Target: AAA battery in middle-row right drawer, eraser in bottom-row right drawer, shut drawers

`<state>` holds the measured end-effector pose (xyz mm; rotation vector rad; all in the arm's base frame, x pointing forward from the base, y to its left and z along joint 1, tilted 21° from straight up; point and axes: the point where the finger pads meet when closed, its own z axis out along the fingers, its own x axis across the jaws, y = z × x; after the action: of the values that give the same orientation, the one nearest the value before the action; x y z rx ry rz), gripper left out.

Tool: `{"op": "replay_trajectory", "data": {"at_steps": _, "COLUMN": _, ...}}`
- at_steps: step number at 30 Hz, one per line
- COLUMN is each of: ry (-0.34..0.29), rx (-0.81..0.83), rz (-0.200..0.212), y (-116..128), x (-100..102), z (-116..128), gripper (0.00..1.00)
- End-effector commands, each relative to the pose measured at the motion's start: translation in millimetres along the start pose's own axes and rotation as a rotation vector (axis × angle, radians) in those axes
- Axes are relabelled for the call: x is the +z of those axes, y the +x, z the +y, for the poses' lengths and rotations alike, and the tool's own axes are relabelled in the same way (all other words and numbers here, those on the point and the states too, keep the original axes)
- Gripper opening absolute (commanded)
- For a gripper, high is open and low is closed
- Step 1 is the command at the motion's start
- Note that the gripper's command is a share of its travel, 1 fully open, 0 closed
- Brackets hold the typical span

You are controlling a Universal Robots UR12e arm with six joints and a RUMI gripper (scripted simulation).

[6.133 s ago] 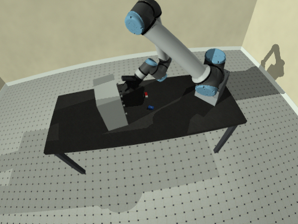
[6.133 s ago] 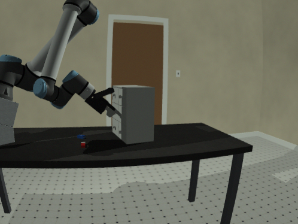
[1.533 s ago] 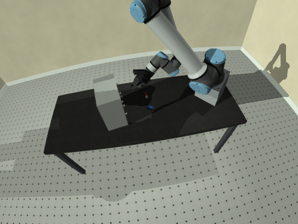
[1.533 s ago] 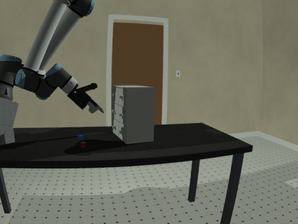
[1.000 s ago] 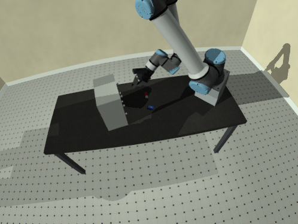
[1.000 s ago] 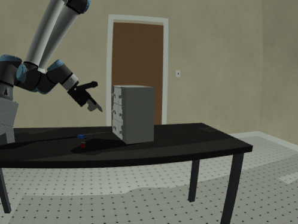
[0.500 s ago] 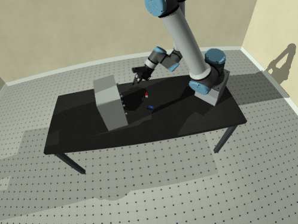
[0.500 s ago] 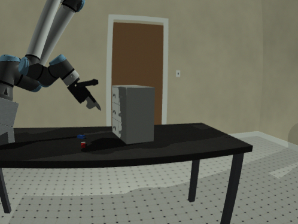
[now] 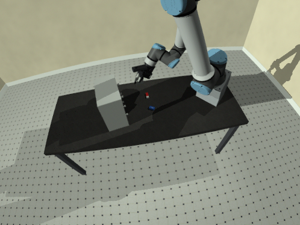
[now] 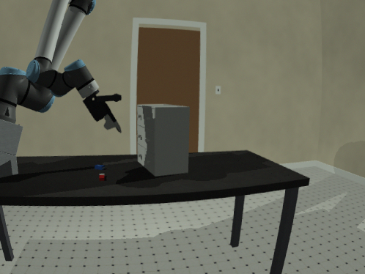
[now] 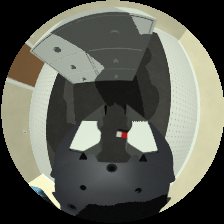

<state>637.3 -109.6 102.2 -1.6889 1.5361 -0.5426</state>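
The grey chest (image 9: 111,103) stands upright on the black table, its drawer fronts with small knobs facing the robot, and all drawers look shut. It also shows in the exterior view (image 10: 163,139) and at the top of the wrist view (image 11: 95,50). A small red-and-white block, likely the eraser (image 9: 147,95), lies on the table in front of the chest. A small blue item, likely the AAA battery, lies near it. My gripper (image 9: 138,79) hangs in the air above the table, in front of the chest's upper rows. Its fingers (image 10: 116,128) are narrow and empty.
The robot base (image 9: 212,90) stands on the table's right end. The red-and-white block (image 10: 102,176) and the blue item (image 10: 99,167) lie between the base and the chest. A brown door (image 10: 168,84) is behind the table.
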Motion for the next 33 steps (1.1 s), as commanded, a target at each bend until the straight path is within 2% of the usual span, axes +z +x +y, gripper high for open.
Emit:
{"op": "replay_trajectory", "data": {"at_steps": 1, "ry": -0.047, "rx": -0.001, "rz": -0.003, "y": 1, "x": -6, "z": 0, "gripper": 0.2}}
{"op": "replay_trajectory", "data": {"at_steps": 7, "ry": -0.084, "rx": -0.001, "rz": -0.003, "y": 1, "x": -12, "z": 1, "gripper": 0.2}}
{"op": "replay_trajectory", "data": {"at_steps": 33, "ry": -0.334, "rx": -0.002, "rz": -0.003, "y": 1, "x": -49, "z": 5, "gripper": 0.2}}
